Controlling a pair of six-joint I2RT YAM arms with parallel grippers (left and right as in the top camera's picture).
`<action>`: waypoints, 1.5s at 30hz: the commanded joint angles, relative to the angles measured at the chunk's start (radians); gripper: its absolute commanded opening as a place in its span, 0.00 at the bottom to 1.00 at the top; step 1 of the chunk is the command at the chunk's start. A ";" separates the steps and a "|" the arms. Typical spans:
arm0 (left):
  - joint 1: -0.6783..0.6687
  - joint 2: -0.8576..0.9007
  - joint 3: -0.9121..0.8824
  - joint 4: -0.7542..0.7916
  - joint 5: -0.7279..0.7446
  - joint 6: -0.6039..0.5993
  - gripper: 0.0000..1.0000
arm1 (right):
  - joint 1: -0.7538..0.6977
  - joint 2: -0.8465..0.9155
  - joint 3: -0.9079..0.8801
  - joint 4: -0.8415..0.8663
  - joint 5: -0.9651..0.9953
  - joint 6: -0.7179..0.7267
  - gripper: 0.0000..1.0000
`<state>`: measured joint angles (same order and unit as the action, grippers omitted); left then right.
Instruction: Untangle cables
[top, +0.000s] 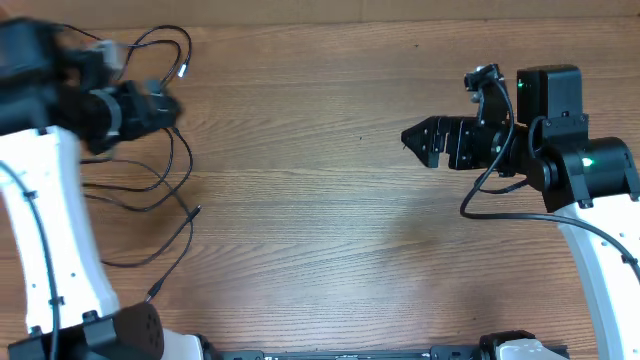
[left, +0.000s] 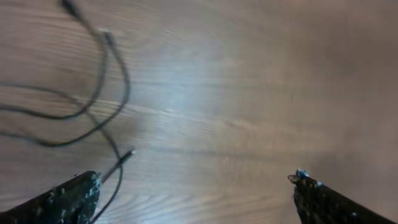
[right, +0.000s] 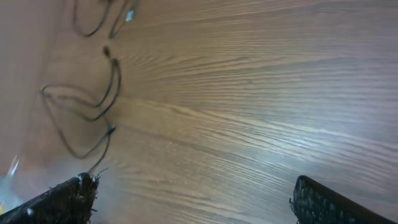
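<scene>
Two thin black cables lie loose and overlapping on the wooden table at the left. One cable (top: 165, 32) loops at the far left with a silver-tipped plug (top: 182, 72). The other cable (top: 186, 238) trails toward the front, past a plug end (top: 195, 211). My left gripper (top: 168, 108) is blurred above the cables; in the left wrist view it (left: 196, 193) is wide open and empty, with cable strands (left: 127, 87) ahead and one strand running beside its left finger. My right gripper (top: 408, 138) is open and empty over bare table at the right, far from the cables (right: 115, 78).
The wooden table (top: 320, 220) spans the whole view. The arm bases stand at the front left (top: 120, 335) and front right (top: 520, 348). A thick black robot cable (top: 480, 190) hangs off the right arm.
</scene>
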<state>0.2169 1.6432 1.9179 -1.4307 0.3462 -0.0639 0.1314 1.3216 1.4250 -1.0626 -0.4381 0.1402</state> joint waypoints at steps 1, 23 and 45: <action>-0.149 -0.029 0.024 -0.023 -0.169 0.067 1.00 | -0.003 0.005 0.016 0.006 0.127 0.074 1.00; -0.489 -0.029 0.023 -0.028 -0.424 -0.075 1.00 | -0.003 0.005 0.016 -0.046 0.169 0.069 1.00; -0.489 -0.029 0.023 -0.028 -0.424 -0.074 1.00 | -0.003 0.005 0.016 -0.046 0.169 0.069 1.00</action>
<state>-0.2687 1.6424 1.9182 -1.4593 -0.0650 -0.1249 0.1314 1.3216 1.4250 -1.1110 -0.2810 0.2081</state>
